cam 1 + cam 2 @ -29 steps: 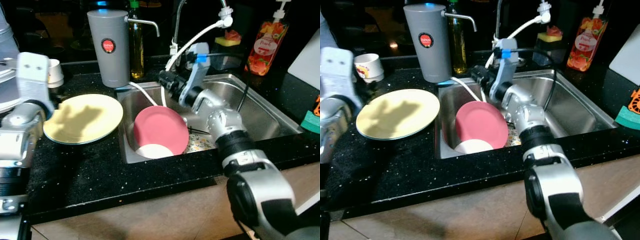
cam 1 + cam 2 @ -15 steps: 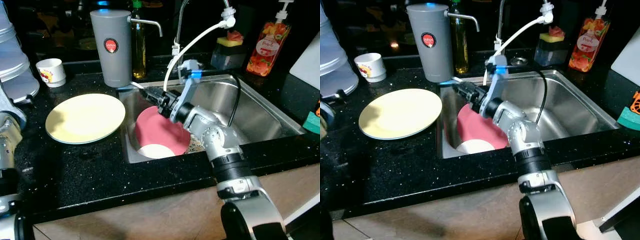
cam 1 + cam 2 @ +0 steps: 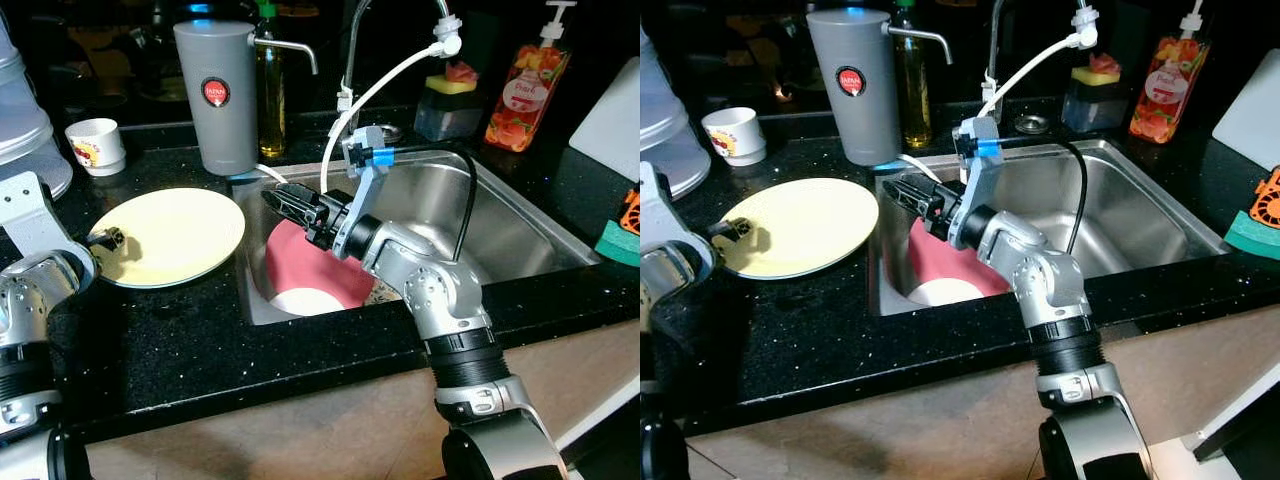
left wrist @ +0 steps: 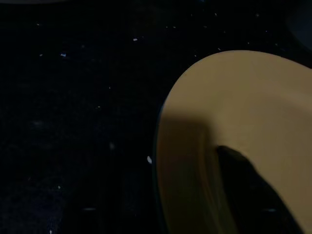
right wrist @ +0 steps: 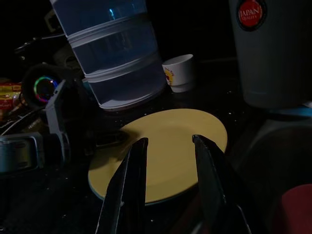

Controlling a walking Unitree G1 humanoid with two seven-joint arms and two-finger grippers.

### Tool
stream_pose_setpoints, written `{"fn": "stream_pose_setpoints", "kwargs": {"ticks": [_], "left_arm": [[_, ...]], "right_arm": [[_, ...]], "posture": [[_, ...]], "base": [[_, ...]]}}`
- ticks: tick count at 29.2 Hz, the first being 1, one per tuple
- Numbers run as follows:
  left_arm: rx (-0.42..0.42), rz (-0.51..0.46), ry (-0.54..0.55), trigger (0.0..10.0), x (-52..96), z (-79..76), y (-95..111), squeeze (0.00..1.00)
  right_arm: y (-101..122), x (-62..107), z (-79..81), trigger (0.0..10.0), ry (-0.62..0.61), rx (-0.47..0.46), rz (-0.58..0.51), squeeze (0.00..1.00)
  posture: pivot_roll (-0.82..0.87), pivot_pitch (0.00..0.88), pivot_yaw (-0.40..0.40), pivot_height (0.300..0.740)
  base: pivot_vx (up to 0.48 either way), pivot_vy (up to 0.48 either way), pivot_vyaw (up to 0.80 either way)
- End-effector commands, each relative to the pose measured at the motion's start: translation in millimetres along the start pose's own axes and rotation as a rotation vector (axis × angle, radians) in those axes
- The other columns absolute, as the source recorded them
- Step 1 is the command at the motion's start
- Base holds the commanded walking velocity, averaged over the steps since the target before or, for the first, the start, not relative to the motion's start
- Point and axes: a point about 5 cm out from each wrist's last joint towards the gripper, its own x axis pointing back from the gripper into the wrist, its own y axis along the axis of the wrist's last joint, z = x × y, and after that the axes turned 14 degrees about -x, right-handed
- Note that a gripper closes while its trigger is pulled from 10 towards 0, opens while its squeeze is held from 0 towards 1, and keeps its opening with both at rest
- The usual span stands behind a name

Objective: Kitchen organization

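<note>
The counter (image 3: pixel 200 340) is showing as glossy black stone flecked with pale specks. The sink (image 3: pixel 520 225) is gleaming as brushed steel, and the tap (image 3: pixel 352 50) is shining like polished metal. The yellow plate (image 3: pixel 185 232) and pink plate (image 3: pixel 310 265) are looking smooth and matt. The grey dispenser (image 3: pixel 222 95) is looking like satin plastic. The soap bottle (image 3: pixel 520 85) is appearing as clear, glossy plastic. The cup (image 3: pixel 88 145) is looking glazed white.

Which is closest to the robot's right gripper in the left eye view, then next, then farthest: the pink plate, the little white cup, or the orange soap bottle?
From the right gripper:
1. Pink plate, just beneath, in the sink.
2. White cup, far left on the counter.
3. Orange soap bottle, far right behind the sink.
</note>
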Motion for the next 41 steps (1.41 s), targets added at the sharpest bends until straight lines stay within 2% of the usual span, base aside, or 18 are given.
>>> {"fn": "stream_pose_setpoints", "kwargs": {"ticks": [1,6,14,18,21,24,27,28,30,32,33,35,37,38,39,41], "left_arm": [[0.018,0.065,-0.003,0.0,-0.8,1.3,-12.6,0.00],[0.060,0.079,-0.007,0.0,0.2,2.6,-14.0,0.00],[0.047,0.045,0.022,0.0,2.2,6.3,-7.9,0.00],[-0.026,0.002,0.080,0.0,3.6,11.3,-1.6,0.00],[-0.124,-0.120,0.137,0.0,7.8,11.9,15.8,0.00],[-0.159,-0.190,0.163,0.0,11.0,9.4,28.2,0.00],[-0.196,-0.296,0.147,0.0,15.3,2.5,42.6,0.00],[-0.196,-0.296,0.147,0.0,15.3,2.5,42.6,0.00],[-0.211,-0.391,0.068,0.0,19.2,-11.1,51.5,0.00],[-0.193,-0.404,-0.004,0.0,19.6,-19.9,51.5,0.00],[-0.193,-0.404,-0.004,0.0,19.6,-19.9,51.5,0.00],[-0.228,-0.389,-0.038,0.0,19.4,-25.9,48.4,0.00],[-0.198,-0.392,-0.047,0.0,19.2,-27.0,48.4,0.00],[-0.143,-0.401,-0.040,0.0,19.3,-25.4,50.0,0.00],[-0.128,-0.405,-0.030,0.0,19.4,-23.8,50.9,0.00],[-0.369,-0.378,0.090,0.0,18.3,-16.2,48.5,0.00]], "right_arm": [[-2.5,0.3,1.9,10.0,0.002,-0.013,0.011,0.00],[-2.6,1.3,2.9,10.0,-0.003,-0.026,0.009,0.00],[-2.4,2.6,3.7,10.0,-0.013,-0.048,0.004,0.00],[-1.8,3.0,4.0,10.0,-0.014,-0.051,0.001,0.00],[0.5,2.9,5.6,10.0,-0.011,-0.059,-0.009,0.00],[3.2,2.9,6.4,10.0,-0.011,-0.065,-0.020,0.00],[5.7,2.8,6.5,10.0,-0.011,-0.068,-0.030,0.00],[5.7,2.8,6.5,10.0,-0.011,-0.068,-0.030,0.00],[7.4,3.0,6.3,10.0,-0.015,-0.066,-0.037,0.00],[8.4,3.2,6.6,10.0,-0.014,-0.063,-0.042,0.00],[8.4,3.2,6.6,10.0,-0.014,-0.063,-0.042,0.00],[9.1,3.3,6.8,10.0,-0.013,-0.056,-0.042,0.00],[9.3,3.2,6.8,10.0,-0.014,-0.054,-0.042,0.00],[9.5,3.3,6.7,10.0,-0.015,-0.052,-0.042,0.00],[9.6,3.4,6.6,10.0,-0.016,-0.052,-0.042,0.00],[9.6,3.7,6.6,10.0,-0.015,-0.053,-0.041,0.00]], "posture": [[0.05,0.115,0.011,0.740],[0.05,0.114,0.010,0.740],[0.05,0.110,0.012,0.740],[0.05,0.108,0.013,0.740],[0.05,0.104,0.015,0.740],[0.05,0.100,0.015,0.740],[0.05,0.098,0.016,0.740],[0.05,0.098,0.016,0.740],[0.05,0.098,0.018,0.740],[0.05,0.098,0.018,0.740],[0.05,0.098,0.018,0.740],[0.05,0.102,0.021,0.740],[0.05,0.105,0.021,0.740],[0.05,0.105,0.021,0.740],[0.05,0.107,0.020,0.740],[0.05,0.108,0.020,0.740]], "base": [[0.000,0.000,0.00],[0.000,0.000,0.00],[0.000,0.000,0.00],[0.000,0.000,0.00],[0.000,0.000,0.00],[0.000,0.000,0.00],[0.000,0.000,0.00],[0.000,0.000,0.00],[0.000,0.000,0.00],[0.000,0.000,0.00],[0.000,0.000,0.00],[0.000,0.000,0.00],[0.000,0.000,0.00],[0.000,0.000,0.00],[0.000,0.000,0.00],[0.000,0.000,0.00]]}}
